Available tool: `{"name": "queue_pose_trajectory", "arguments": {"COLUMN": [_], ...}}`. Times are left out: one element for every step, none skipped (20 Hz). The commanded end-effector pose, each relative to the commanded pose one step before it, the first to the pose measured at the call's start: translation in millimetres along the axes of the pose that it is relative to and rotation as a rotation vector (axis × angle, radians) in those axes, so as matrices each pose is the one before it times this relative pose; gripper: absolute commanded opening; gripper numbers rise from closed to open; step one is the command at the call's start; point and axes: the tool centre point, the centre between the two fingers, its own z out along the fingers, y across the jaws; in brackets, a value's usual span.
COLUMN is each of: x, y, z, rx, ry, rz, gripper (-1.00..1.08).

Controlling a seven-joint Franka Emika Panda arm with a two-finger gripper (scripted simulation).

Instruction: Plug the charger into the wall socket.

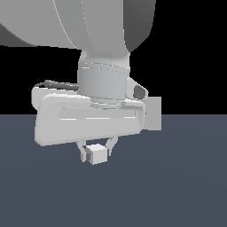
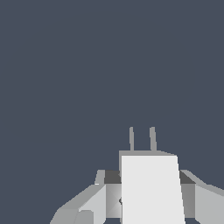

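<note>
Gripping the charger (image 1: 97, 154) between its two short fingers (image 1: 82, 152), the gripper (image 1: 95, 150) is closed on the cube's sides, open only as far as the cube is wide. The charger hangs just under the hand, above the dark blue-grey floor (image 1: 177, 190); whether it touches the floor cannot be told.

No container shows in either view.

In the wrist view the charger (image 2: 151, 188) fills the lower middle of the picture, with two thin grey prongs (image 2: 131, 139) rising side by side from its far edge, pointing away from the camera over bare floor (image 2: 87, 65). Its length is hard to judge, since its near end is cut off by the picture's edge. The fingers (image 2: 98, 199) flank it on both sides.

In the exterior view the prongs are not visible. The socket (image 1: 154, 113) stands upright toward the exterior view's right, behind the hand, which hides most of it; its centre just shows at the hand's right edge. The arm's (image 1: 80, 22) upper part is cut off by the frame.
</note>
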Motion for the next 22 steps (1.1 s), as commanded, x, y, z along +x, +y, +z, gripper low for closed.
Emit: {"name": "queue_pose_trajectory", "arguments": {"x": [4.25, 1.89, 2.01, 2.12, 2.22, 2.32, 2.41, 2.49, 2.47, 2.43, 2.4, 2.36, 2.33, 2.29, 2.26, 2.23, 2.21, 2.18, 2.15, 2.13, 2.11, 2.09], "y": [5.44, 2.57, 2.74, 2.91, 3.08, 3.24, 3.4, 3.55, 3.55, 3.53, 3.51, 3.49, 3.47, 3.45, 3.44, 3.43, 3.42, 3.41, 3.41, 3.41, 3.41, 3.42], "z": [-3.8, -1.69, -1.8, -1.9, -2.01, -2.1, -2.19, -2.27, -2.26, -2.23, -2.2, -2.17, -2.14, -2.11, -2.09, -2.07, -2.04, -2.02, -2.0, -1.98, -1.96, -1.94], "rx": [-0.01082, -0.00504, -0.00538, -0.00571, -0.00603, -0.00634, -0.00665, -0.00693, -0.00694, -0.00689, -0.00684, -0.0068, -0.00676, -0.00672, -0.00669, -0.00667, -0.00665, -0.00663, -0.00662, -0.00661, -0.00661, -0.00661], "ry": [0.00163, 0.00044, 0.00045, 0.00047, 0.00047, 0.00047, 0.00046, 0.00043, 0.00039, 0.00035, 0.00031, 0.00027, 0.00023, 0.00019, 0.00016, 0.00012, 0.00008, 0.00004, 0.0, -0.00003, -0.00007, -0.00012], "rz": [0.04751, 0.02258, 0.02404, 0.02547, 0.02685, 0.02818, 0.02946, 0.03057, 0.03052, 0.0302, 0.02989, 0.0296, 0.02933, 0.02908, 0.02886, 0.02865, 0.02847, 0.02831, 0.02817, 0.02806, 0.02795, 0.02787], "gripper": [-1.0, -1.0, -1.0, -1.0, -1.0, -1.0, -1.0, -1.0, -1.0, -1.0, -1.0, -1.0, -1.0, -1.0, -1.0, -1.0, -1.0, -1.0, -1.0, -1.0, -1.0, -1.0]}}
